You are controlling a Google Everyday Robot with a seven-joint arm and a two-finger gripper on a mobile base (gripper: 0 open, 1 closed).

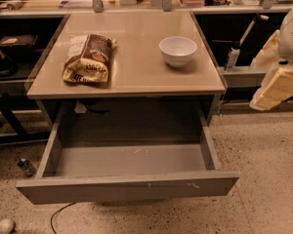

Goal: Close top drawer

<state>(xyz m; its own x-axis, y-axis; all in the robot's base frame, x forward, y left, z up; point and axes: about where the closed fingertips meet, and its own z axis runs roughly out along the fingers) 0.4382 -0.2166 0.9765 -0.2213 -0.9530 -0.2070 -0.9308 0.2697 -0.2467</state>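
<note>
Top drawer nearest: pulled far out below worktop, front panel toward camera, tray exposed.
Gripper at right edge, well apart from drawer, beside worktop corner; it stands about half open, closing.
Step, by judgement: bring gripper before front panel, near centre, push straight back; off-centre push may skew drawer.
Counts: one open drawer, one gripper; farther, on worktop, one snack bag, one white bowl.
</note>
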